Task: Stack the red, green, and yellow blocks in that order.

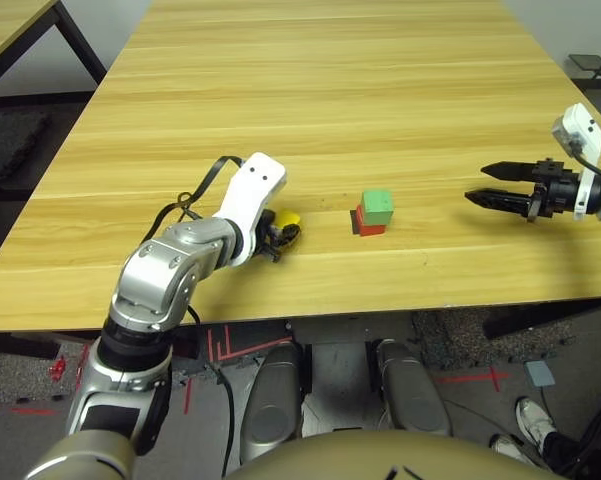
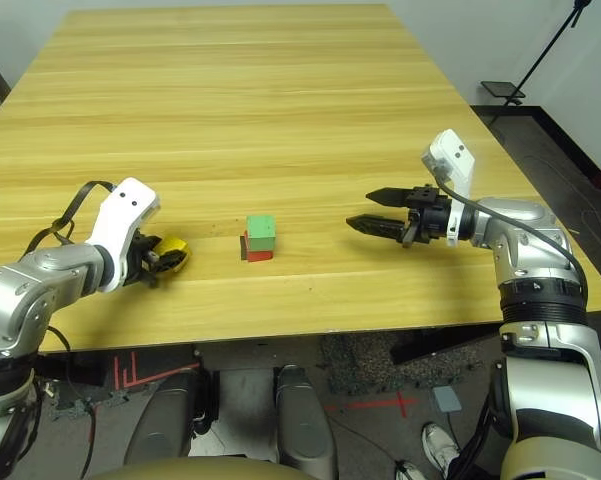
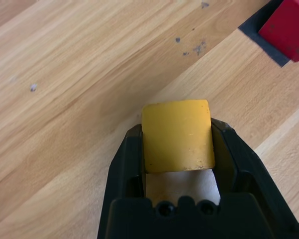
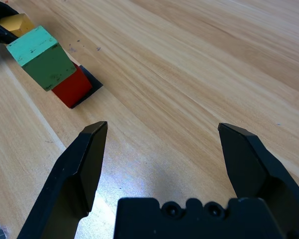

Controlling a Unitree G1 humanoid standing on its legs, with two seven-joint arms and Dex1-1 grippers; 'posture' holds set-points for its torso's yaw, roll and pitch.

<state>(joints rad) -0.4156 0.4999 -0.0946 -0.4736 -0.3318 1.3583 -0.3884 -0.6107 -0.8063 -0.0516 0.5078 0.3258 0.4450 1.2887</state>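
Left gripper (image 3: 178, 142) is clamped on the yellow block (image 3: 178, 136), one finger on each of two opposite sides, block seated between the tips. Left arm (image 1: 175, 262) comes in over the near left part of the table, forearm angled forward and inward, white wrist bracket (image 1: 253, 193) on top, fingers low at the table and aimed toward the middle. Just beyond, to the robot's right of the yellow block and apart from it: the red block (image 1: 371, 228) sits on the flat black patch (image 1: 355, 222), covering only part of it. Green block (image 1: 377, 207) rests on top of red, slightly offset, some of red showing below it. So two-high stack, red under green, yellow separate in the left grip. Farther right, well apart from the stack: right gripper (image 2: 388, 212), jaws wide, nothing between them. Its fingers point inward across the table (image 1: 310, 90), roughly level. Right forearm (image 2: 540, 305) runs forward from the robot's side, elbow bent, wrist turned in toward the stack. Beyond the near right edge, on the floor, a person's shoes (image 2: 439, 447).
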